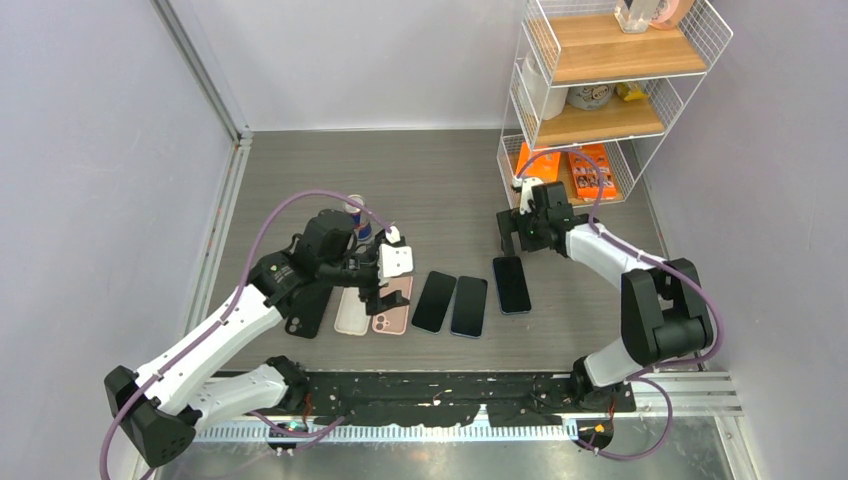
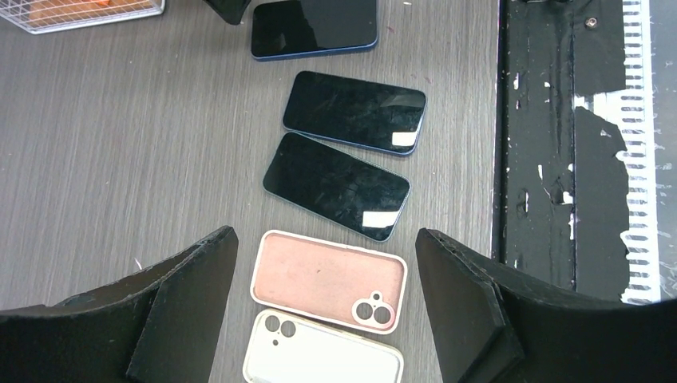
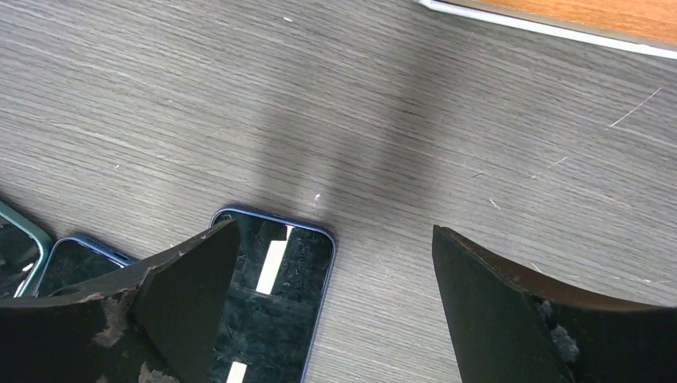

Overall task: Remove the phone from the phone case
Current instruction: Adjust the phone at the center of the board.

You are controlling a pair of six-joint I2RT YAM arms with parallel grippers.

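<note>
Left end effector [image 2: 326, 239]: it is hanging wide open and is gripping nothing. It is hovering directly over the pink case [image 2: 319, 275].
Pink case: it is lying open side up on the tabletop [image 2: 120, 144], with its camera cut-out pointing toward the near edge. We are taking it as an empty case, since the tabletop is showing through its camera cut-out.
Key relation: the case is sitting straight below the opening, and its long axis is running from one of the fingers [image 2: 184, 295] to the other. They are bracketing its length, not its width.
Neighbours: a white case [image 2: 319, 359] is lying just beside one long edge and a dark phone [image 2: 335, 185] just beside the other, so both flanks are looking crowded.
Right end effector [image 3: 335, 235]: it is also standing wide open and empty, over the far end of a blue-rimmed phone [image 3: 275, 311], well apart from the pink case.
Nearer arm: the left, plainly.
Our reading: we are judging that the left is lining up a descent, and that a grip across the narrow sides is calling for a wrist turn first.
</note>
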